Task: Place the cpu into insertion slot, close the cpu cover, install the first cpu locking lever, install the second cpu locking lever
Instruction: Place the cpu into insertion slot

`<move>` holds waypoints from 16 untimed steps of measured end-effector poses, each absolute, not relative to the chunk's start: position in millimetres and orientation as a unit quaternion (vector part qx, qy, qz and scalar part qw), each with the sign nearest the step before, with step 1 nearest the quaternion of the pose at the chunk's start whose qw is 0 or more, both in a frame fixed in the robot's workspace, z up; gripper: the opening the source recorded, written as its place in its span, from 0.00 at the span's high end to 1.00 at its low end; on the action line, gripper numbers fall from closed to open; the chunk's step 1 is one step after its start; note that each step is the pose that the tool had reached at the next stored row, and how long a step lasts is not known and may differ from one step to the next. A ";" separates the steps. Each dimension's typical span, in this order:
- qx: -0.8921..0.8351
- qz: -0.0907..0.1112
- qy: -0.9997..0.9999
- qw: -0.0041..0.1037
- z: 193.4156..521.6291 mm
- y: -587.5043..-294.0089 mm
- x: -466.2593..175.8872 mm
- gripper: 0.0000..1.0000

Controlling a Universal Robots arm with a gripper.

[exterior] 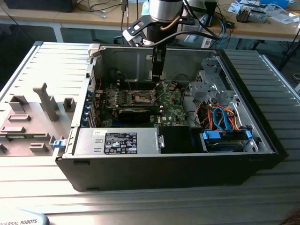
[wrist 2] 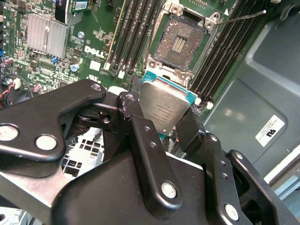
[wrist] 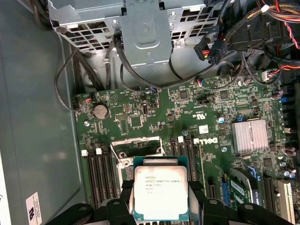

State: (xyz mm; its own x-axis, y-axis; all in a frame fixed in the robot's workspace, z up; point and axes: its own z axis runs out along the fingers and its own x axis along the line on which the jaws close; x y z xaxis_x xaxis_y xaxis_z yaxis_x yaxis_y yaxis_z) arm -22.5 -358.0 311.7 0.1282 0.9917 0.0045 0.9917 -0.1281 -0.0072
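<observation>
Second wrist view puts us right above the action: the claw [wrist 2: 161,119] is pinching the cpu [wrist 2: 164,105] by two opposite edges, its dull silver top facing the camera, hanging just above the motherboard [wrist 2: 93,51] and close beside the insertion slot [wrist 2: 180,42]. That slot sits bare, contacts exposed, so the chip is not seated yet. A thin wire locking lever [wrist 2: 241,17] stands free at one side, unlatched, so by my reading step one is under way and the cover and both levers are not yet done. I can't pick out the cpu cover for certain. Over to the exterior view: the arm reaches down into the open computer case [exterior: 164,173], which lies on the ridged tabletop [exterior: 51,61]. Inside, the green board fills the far middle, a black graphics card [exterior: 136,114] lies just near of the slot, and the grey power supply box [exterior: 117,140] sits along the near wall. Towards the exterior view's right, a metal drive cage [exterior: 211,86] stands above orange and blue cables [exterior: 220,117].
</observation>
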 end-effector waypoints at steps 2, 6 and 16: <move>-0.751 0.001 -0.660 0.004 311.5 -358.0 -22.5 0.46; -0.751 0.001 -0.660 0.004 310.9 -358.0 -22.5 0.46; -0.751 0.001 -0.660 0.004 307.8 -358.0 -22.5 0.46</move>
